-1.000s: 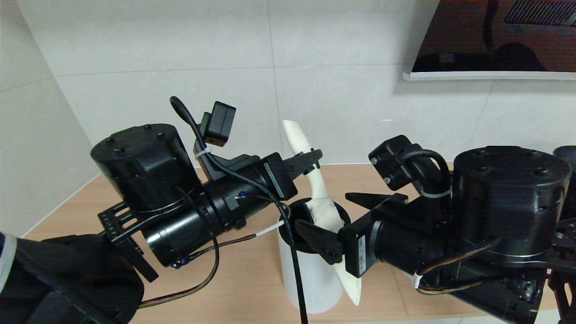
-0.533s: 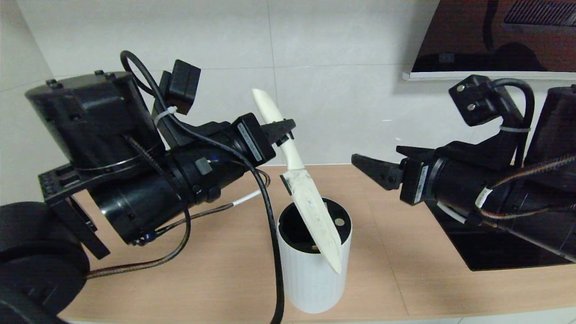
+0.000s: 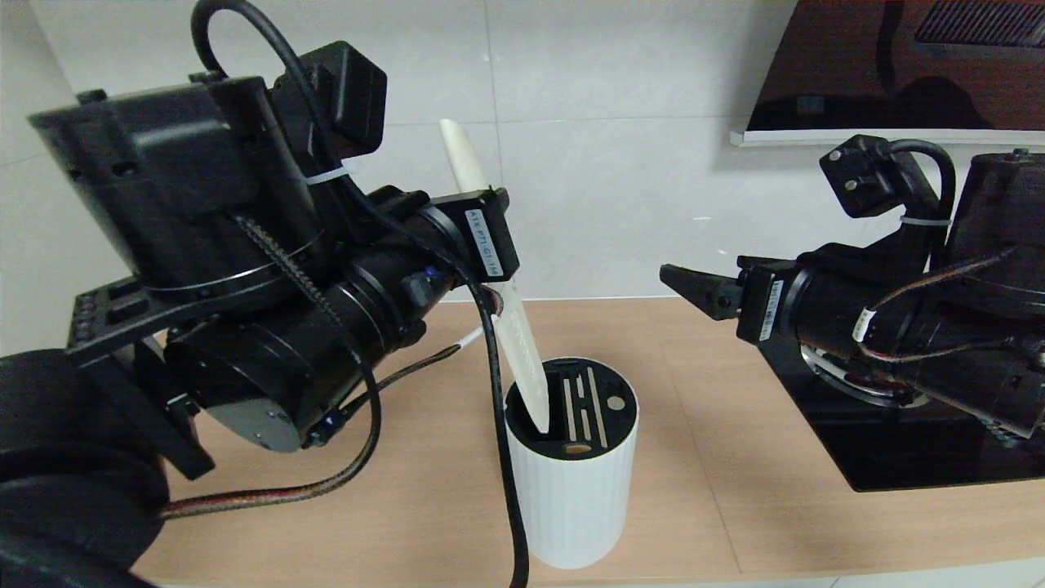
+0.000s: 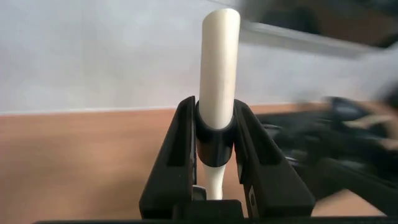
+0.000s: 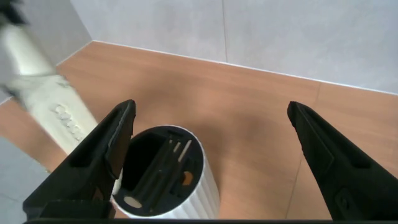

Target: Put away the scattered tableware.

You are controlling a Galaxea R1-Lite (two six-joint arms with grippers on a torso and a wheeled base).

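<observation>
A white knife [image 3: 510, 327] hangs point-down over a white ribbed knife holder [image 3: 571, 498] on the wooden counter. Its tip touches the holder's black slotted top [image 3: 584, 400] at the left side. My left gripper [image 4: 215, 134] is shut on the knife's handle [image 4: 219, 74], which sticks up past the fingers. My right gripper [image 5: 217, 155] is open and holds nothing, off to the right of the holder and above it. In the right wrist view the holder [image 5: 171, 186] sits between the spread fingers, farther off, with the knife blade [image 5: 53, 109] beside it.
A black cooktop [image 3: 898, 461] is set into the wooden counter [image 3: 702, 490] at the right. A dark range hood [image 3: 898, 73] hangs on the tiled wall above it. The counter's front edge runs just below the holder.
The left arm rose and turned the knife from slanting across the holder to nearly upright, tip now at the holder's top. The right gripper drew back to the right from the blade.
</observation>
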